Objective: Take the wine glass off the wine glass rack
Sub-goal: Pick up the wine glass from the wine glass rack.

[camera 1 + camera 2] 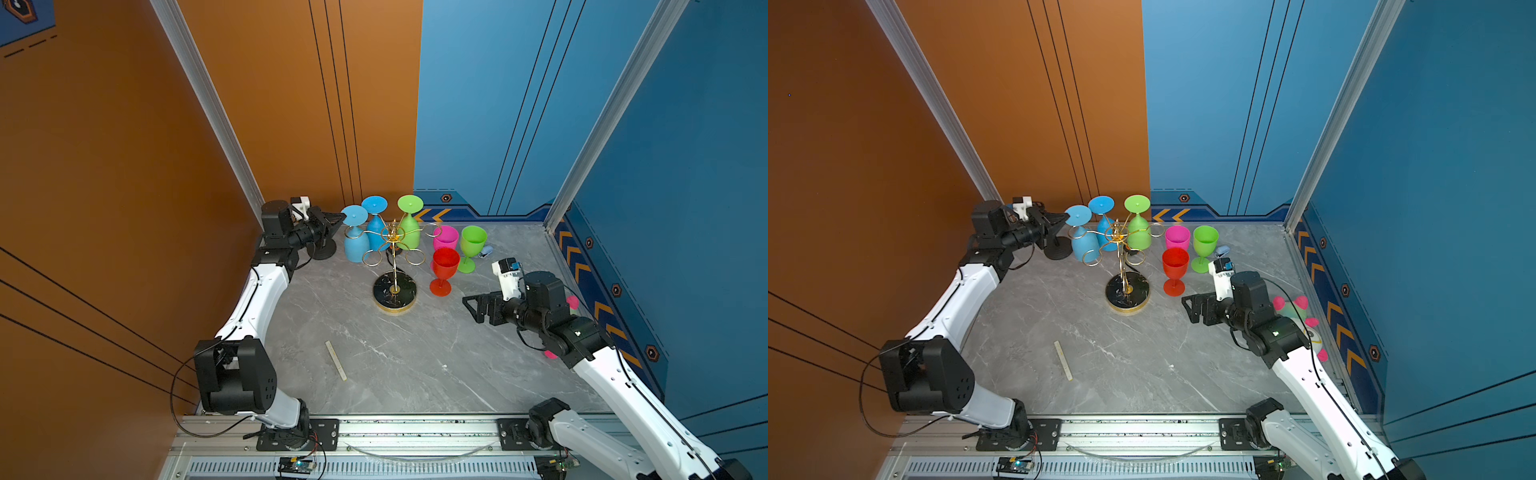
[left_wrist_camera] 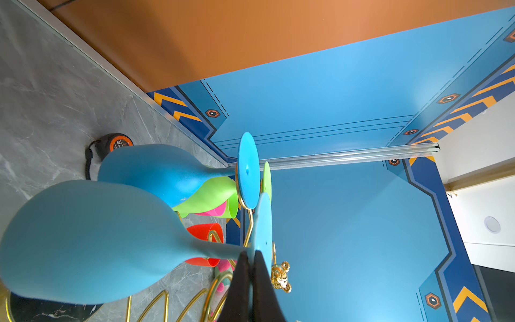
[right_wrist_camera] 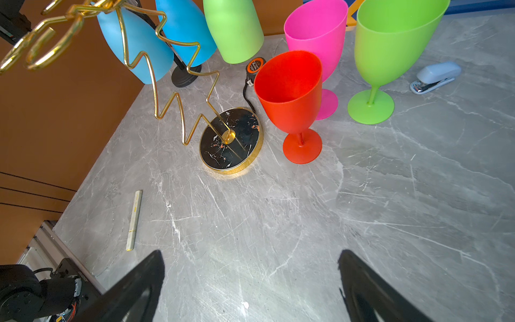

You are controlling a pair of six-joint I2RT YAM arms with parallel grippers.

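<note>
Wine glass (image 1: 355, 247) (pale blue, 1 of 3 hanging upside down on the wine glass rack (image 1: 384, 291)) looks like light, stiff plastic, probably slick. Left gripper (image 1: 341, 217) is pinching its foot rim, though the stem seems a steadier hold. Right gripper (image 1: 471, 309) gapes wide, holding nothing.

An orange wall (image 1: 124, 166) stands at 9 o'clock, 2 blue walls (image 1: 478, 104) at 12 and 3, with a grey marbled tabletop (image 1: 395, 365) below, evenly lit.

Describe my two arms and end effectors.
The left arm and right arm have white shells, black joint housings and black cables. The left end effector and right end effector are black with tapered fingers, a white camera mount behind each.
</note>
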